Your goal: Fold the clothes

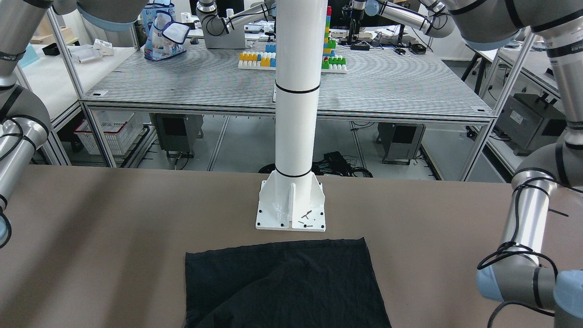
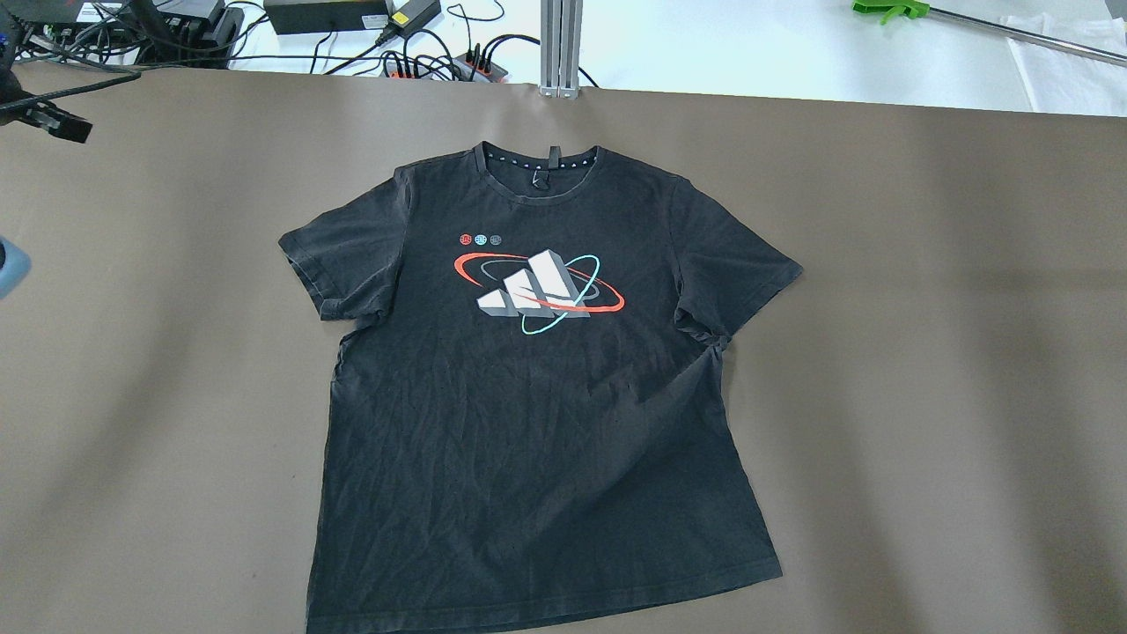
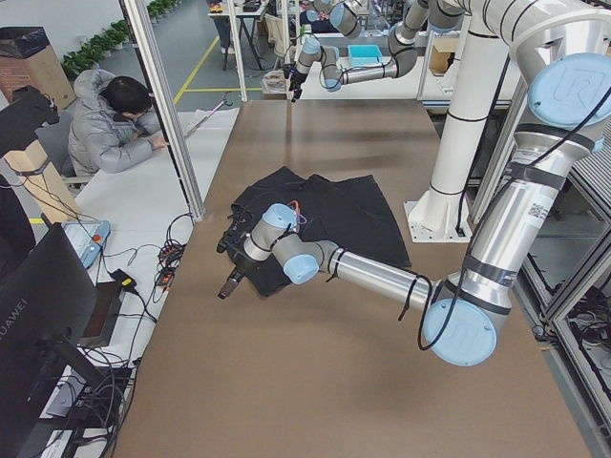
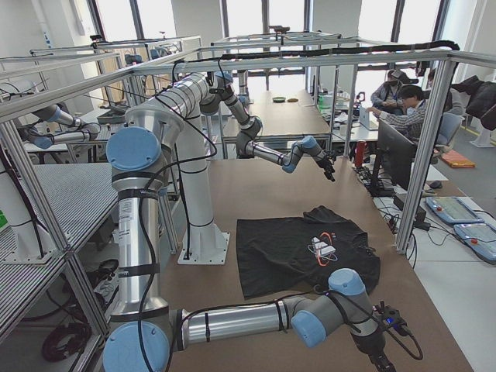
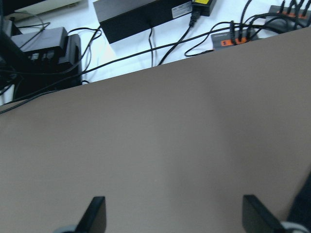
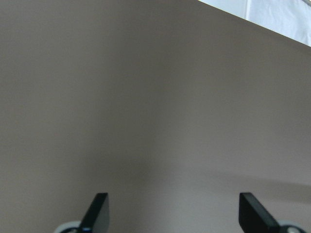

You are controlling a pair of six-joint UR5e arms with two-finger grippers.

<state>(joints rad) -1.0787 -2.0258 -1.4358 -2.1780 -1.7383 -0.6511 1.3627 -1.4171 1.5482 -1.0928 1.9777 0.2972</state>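
Left hand (image 5: 177, 216), fingers spread wide, hangs over bare brown bench (image 2: 924, 352) at its far left edge, with cables (image 5: 146, 43) just beyond. Right hand (image 6: 176, 212), likewise spread, hangs over bare bench to the right. Mid-bench, a black T-shirt (image 2: 528, 423) lies flat, front up and slightly wrinkled. A white, red and teal logo (image 2: 539, 286) marks its chest, its collar is far and its hem is near the white pole's base plate (image 1: 291, 214).

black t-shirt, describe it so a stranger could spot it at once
Start from the wide brown table with the white pole bolted at its edge. Just in front of the pole's base plate lies a black short-sleeved t-shirt, spread flat, front up. Its white three-bar chest print ringed in red and turquoise sets it apart.
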